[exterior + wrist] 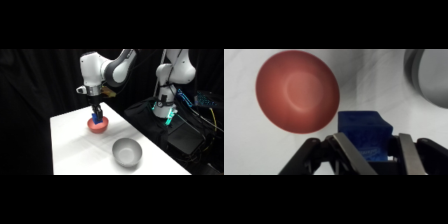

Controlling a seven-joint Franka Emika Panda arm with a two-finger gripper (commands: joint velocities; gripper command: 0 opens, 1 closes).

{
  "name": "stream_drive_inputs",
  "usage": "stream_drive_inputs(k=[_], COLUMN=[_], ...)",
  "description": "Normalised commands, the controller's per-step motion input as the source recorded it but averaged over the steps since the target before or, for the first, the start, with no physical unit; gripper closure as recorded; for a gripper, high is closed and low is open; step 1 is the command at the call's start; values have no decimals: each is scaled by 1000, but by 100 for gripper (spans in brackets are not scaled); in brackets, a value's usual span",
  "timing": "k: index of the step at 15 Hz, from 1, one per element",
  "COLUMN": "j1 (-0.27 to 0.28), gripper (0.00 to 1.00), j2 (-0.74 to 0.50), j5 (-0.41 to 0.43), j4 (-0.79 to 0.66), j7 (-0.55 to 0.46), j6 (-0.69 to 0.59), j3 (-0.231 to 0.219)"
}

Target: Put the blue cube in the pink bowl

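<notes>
- grey metal: a large round metallic bowl [126,152] sits nearest the side camera on the white worktop [75,150], empty and well apart from the arm; in the wrist view only its rim [429,75] shows at the upper right edge.
- farther back on the worktop lies the small, shallow salmon-pink bowl [98,125], upright; the wrist view looks down into its empty hollow [298,91].
- the white arm's two-finger hand [96,117] comes down from above and hangs right over the pink bowl in the side view.
- the small, solid bright blue cube [364,134] is clamped between the two fingers [410,154] of the hand [376,155], which press against its sides; in the side view it shows as a blue speck [94,119] at the fingertips.
- in the wrist view the cube sits just beside the pink bowl's rim, toward the lower right, with bare worktop behind it; whether it is fully above the bowl i cannot tell.
- at the far right, beyond the worktop, stands the arm's white base [170,80] with cables near it.
</notes>
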Motion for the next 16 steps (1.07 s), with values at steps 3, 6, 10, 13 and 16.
stream_drive_inputs(k=[3,6,10,13,16], j1=[-131,-104,-69,-52,-52], gripper=[77,77,77,77,77], j2=[-273,-181,-38,124,262], j5=[181,155,113,233,305], j4=[-312,-205,-101,-35,38], j7=[-248,-204,-89,-112,-141], j6=[191,161,217,296,345], j3=[-104,-92,-75,9,96])
